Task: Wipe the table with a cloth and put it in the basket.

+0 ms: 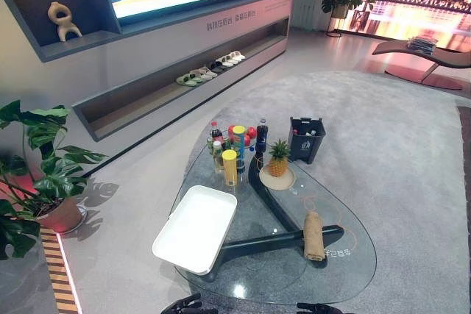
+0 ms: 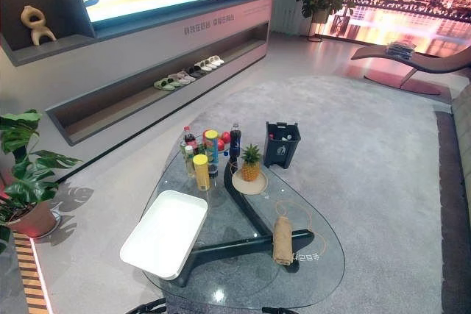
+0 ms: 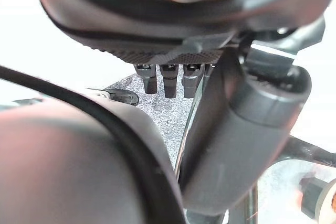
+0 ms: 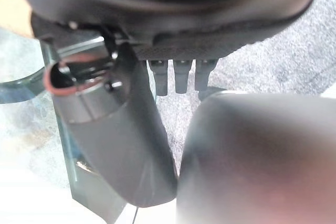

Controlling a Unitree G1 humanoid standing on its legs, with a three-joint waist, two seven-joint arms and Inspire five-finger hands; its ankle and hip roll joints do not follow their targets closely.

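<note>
A tan cloth (image 1: pixel 314 235), rolled into a tube, lies on the near right part of the oval glass table (image 1: pixel 353 266), over its dark frame. A white rectangular tray-like basket (image 1: pixel 195 227) sits on the near left part, empty. My left hand (image 1: pixel 190 304) and right hand (image 1: pixel 318 308) hang low at the table's near edge, well short of the cloth. The left hand's fingers (image 3: pixel 169 80) and the right hand's fingers (image 4: pixel 181 77) hang straight and relaxed over the grey carpet, holding nothing.
At the table's far end stand several bottles and cans (image 1: pixel 234 154) and a pineapple (image 1: pixel 278 158) on a plate. A dark bin (image 1: pixel 307 139) stands on the carpet beyond. A potted plant (image 1: pixel 40 174) is at the left, a low shelf with shoes (image 1: pixel 210 70) behind.
</note>
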